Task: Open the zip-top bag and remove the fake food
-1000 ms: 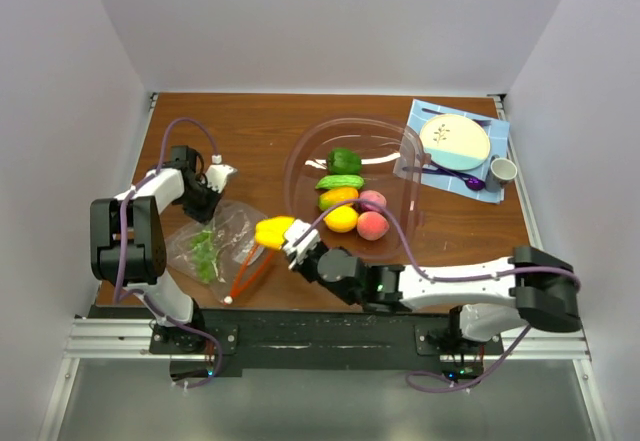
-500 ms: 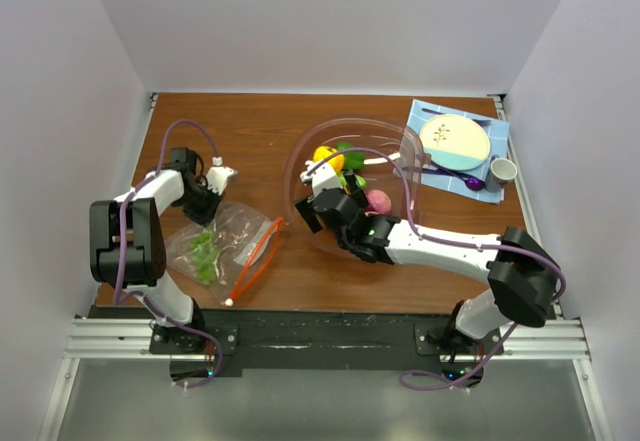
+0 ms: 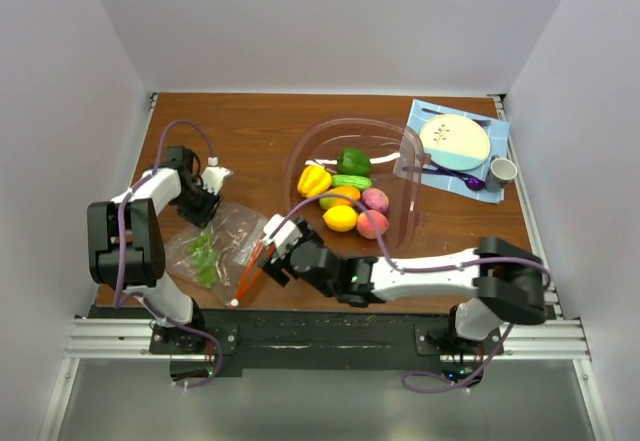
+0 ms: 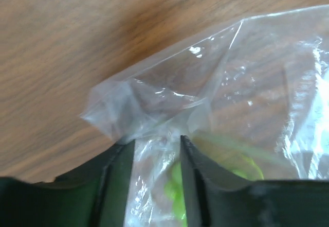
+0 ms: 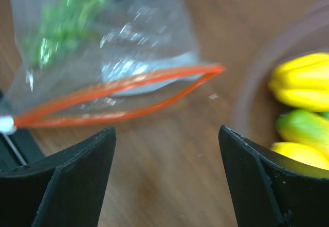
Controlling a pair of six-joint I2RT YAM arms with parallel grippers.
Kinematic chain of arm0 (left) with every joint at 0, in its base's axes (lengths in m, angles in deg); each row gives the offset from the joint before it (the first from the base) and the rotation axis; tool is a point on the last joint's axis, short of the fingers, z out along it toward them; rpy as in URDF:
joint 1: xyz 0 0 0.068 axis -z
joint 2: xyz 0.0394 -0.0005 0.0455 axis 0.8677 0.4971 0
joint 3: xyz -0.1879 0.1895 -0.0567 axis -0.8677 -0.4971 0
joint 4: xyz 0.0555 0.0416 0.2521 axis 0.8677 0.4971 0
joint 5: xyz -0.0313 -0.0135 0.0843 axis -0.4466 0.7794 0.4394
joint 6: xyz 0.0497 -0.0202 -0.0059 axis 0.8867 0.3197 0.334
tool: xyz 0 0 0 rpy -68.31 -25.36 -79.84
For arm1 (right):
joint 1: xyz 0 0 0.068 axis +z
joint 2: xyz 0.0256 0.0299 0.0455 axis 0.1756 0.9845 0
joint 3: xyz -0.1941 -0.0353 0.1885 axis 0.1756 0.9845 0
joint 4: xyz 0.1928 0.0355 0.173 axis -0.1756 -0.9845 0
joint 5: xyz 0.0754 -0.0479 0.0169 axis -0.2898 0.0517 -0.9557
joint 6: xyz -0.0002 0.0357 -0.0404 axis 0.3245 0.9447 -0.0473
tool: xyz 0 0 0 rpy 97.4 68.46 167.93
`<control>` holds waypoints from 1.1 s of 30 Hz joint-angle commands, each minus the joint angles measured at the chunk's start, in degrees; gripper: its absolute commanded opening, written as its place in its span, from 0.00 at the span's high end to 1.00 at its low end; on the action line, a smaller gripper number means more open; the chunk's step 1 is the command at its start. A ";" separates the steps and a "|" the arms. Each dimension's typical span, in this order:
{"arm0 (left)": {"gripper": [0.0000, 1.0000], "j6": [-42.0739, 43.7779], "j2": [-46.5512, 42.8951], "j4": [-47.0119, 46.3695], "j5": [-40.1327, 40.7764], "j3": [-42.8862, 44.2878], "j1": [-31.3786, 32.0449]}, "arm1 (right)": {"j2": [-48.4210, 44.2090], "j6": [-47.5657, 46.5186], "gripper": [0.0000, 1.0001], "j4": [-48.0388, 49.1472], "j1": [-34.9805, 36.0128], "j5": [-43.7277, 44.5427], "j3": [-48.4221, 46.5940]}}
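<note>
Top external: right gripper (image 3: 268, 253) agape by zip-top bag (image 3: 218, 244) mouth, left gripper (image 3: 205, 209) ajar astride corner

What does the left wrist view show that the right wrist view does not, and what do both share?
Only the left wrist view: a crumpled corner of the bag, lying between the fingers of the left gripper, which stand slightly apart.

Only the right wrist view: the orange zip strip, gaping open; the rim of the bowl; the pepper and lemon in it; the right gripper, wide open and empty.

Both: the clear bag, the green grapes inside it, and the wooden table.
</note>
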 commanded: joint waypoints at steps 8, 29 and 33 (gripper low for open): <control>0.45 5.52 -10.72 17.45 -6.09 14.32 -1.42 | 14.18 -0.92 0.18 8.30 0.92 -3.41 -6.74; 0.70 16.71 -11.00 7.79 4.91 -11.88 -9.51 | 23.15 -1.71 0.18 12.70 0.22 -4.82 -13.25; 0.71 14.42 -9.24 6.74 3.67 -11.88 -6.37 | 24.12 -0.66 0.16 14.02 0.22 -6.40 -14.56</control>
